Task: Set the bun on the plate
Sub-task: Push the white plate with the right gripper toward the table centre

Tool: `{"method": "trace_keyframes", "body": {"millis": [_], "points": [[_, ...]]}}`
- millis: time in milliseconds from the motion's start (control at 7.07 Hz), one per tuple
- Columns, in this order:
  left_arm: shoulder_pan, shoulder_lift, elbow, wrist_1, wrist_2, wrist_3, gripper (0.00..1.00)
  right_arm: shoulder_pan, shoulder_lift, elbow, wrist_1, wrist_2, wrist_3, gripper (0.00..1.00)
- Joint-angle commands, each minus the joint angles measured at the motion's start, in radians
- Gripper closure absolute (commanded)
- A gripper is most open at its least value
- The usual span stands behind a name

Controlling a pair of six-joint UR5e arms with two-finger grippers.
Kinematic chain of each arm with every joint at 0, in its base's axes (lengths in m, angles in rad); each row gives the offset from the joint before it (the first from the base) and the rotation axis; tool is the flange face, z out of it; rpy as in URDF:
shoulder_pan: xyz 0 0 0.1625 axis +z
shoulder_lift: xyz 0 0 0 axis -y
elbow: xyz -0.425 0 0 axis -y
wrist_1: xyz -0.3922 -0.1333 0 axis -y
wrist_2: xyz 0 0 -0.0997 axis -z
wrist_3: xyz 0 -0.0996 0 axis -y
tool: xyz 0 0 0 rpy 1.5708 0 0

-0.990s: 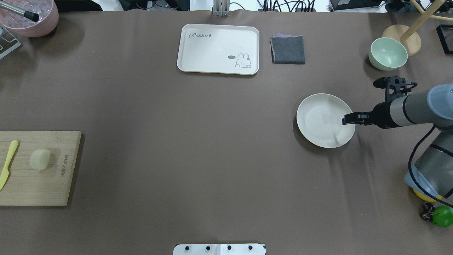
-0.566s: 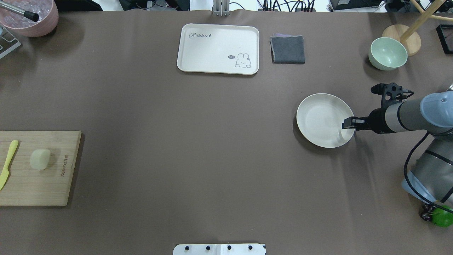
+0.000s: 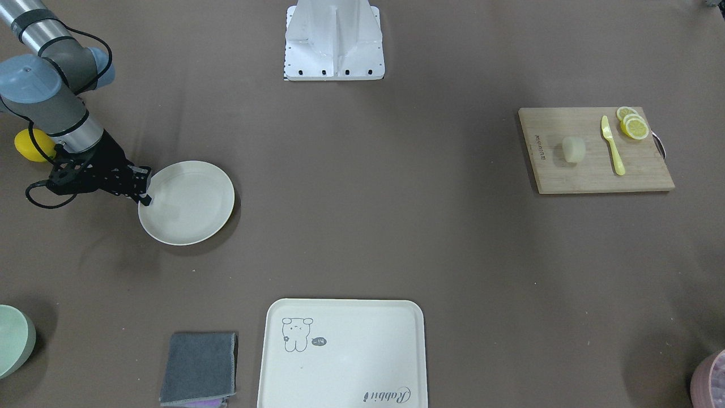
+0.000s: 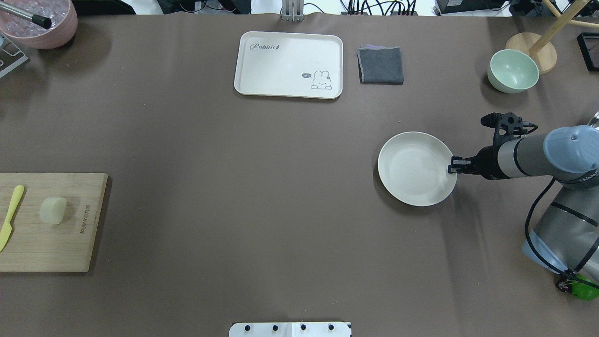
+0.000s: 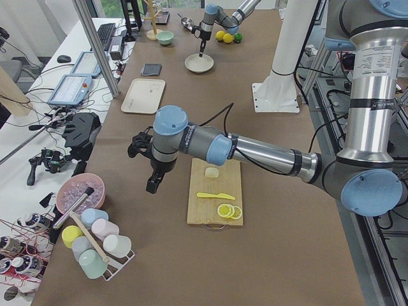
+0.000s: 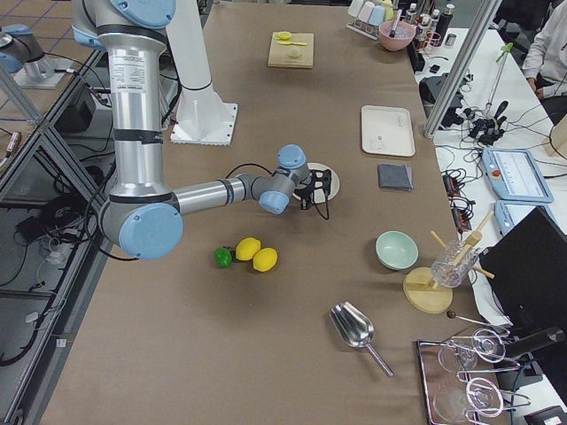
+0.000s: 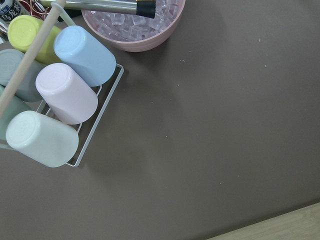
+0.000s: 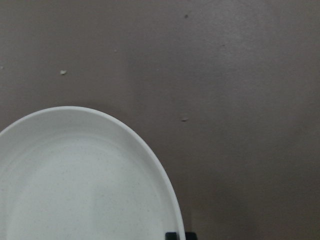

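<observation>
The bun (image 4: 53,210) is a pale lump lying on a wooden cutting board (image 4: 51,248) at the table's left edge, beside a yellow knife (image 4: 10,216). Far across the table, the round cream plate (image 4: 412,168) lies flat. My right gripper (image 4: 451,167) is at its right rim, with the fingertips closed across the rim; in the right wrist view only the plate (image 8: 75,185) and the dark tips at the bottom edge show. My left gripper (image 5: 153,186) hangs over bare table beside the board, apart from the bun (image 5: 211,172). Whether it is open or shut I cannot tell.
A cream tray (image 4: 290,64) and a folded grey cloth (image 4: 380,65) lie at the far side, a green bowl (image 4: 513,70) at the far right. A pink ice bowl (image 7: 135,25) and a cup rack (image 7: 65,95) are near the left arm. Lemon slices (image 3: 633,124) share the board.
My right gripper has lowered onto the plate's rim and moved left and toward the robot. The plate has slid with it. The bun has not moved.
</observation>
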Motion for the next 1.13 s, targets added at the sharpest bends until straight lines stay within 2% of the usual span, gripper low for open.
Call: {"method": "trace_keyframes", "body": {"millis": [0,141,424,566,707,848,990], "points": [[0.000,0.000,0.003,0.000,0.000,0.000,0.03,-0.099,0.093,0.034,-0.008,-0.076,0.161,1.00],[0.000,0.000,0.003,0.000,0.000,-0.002,0.03,-0.169,0.148,0.043,-0.040,-0.159,0.234,1.00],[0.000,0.000,0.003,0.000,0.000,-0.014,0.03,-0.316,0.339,0.097,-0.303,-0.303,0.372,1.00],[0.000,0.002,0.003,0.000,0.000,-0.014,0.03,-0.407,0.412,0.091,-0.359,-0.393,0.422,1.00],[0.000,0.002,0.004,0.000,-0.002,-0.014,0.03,-0.455,0.470,0.083,-0.406,-0.446,0.437,1.00],[0.000,0.002,0.004,0.000,0.000,-0.012,0.03,-0.461,0.478,0.086,-0.422,-0.452,0.438,0.72],[0.002,0.002,0.006,0.000,0.000,-0.014,0.03,-0.461,0.475,0.088,-0.427,-0.458,0.419,0.01]]}}
